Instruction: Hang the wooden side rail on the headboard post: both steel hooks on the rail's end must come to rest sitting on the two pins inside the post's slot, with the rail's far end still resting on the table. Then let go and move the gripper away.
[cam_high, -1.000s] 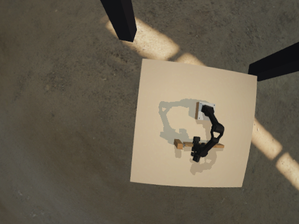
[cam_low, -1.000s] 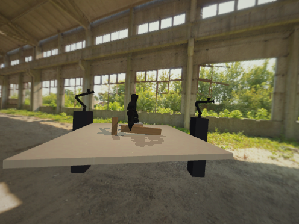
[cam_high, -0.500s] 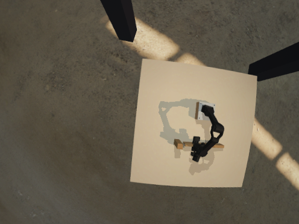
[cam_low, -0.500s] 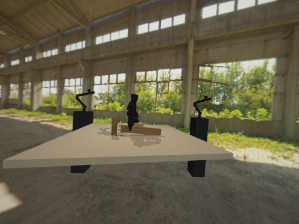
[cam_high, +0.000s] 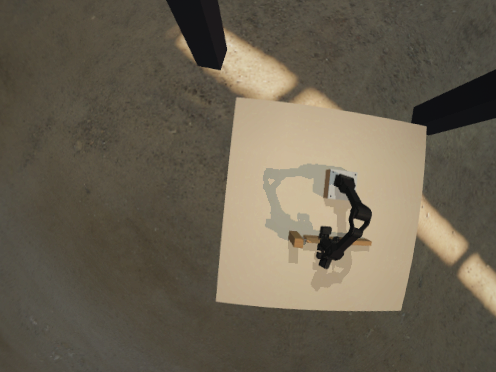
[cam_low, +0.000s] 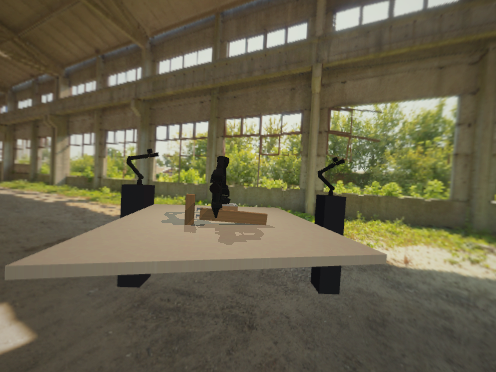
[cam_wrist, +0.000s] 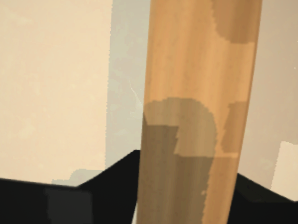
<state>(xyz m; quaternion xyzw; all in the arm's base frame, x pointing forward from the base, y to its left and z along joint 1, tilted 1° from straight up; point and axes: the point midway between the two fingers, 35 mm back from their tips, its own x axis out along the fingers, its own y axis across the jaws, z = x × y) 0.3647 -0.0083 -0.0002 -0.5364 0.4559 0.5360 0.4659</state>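
Observation:
The wooden side rail (cam_high: 363, 242) (cam_low: 250, 218) (cam_wrist: 200, 65) lies lengthwise toward the post, its near end tipped slightly up and its far right end low at the table top. My gripper (cam_high: 322, 244) (cam_low: 216, 215) (cam_wrist: 168, 160) is shut on the rail near its post end, with one dark finger on each side. The headboard post (cam_high: 296, 240) (cam_low: 190, 210) stands upright just left of the rail's end, with a narrow gap between the wooden parts. The steel hooks are too small to make out clearly there. The slot and its pins cannot be seen.
The arm's base stands on a white plate (cam_high: 333, 192) behind the rail, with a brown block (cam_high: 327, 184) at its side. The pale table (cam_high: 260, 130) (cam_low: 150, 245) has dark pillars beyond its edge. Two more arms stand on black pillars in the exterior view.

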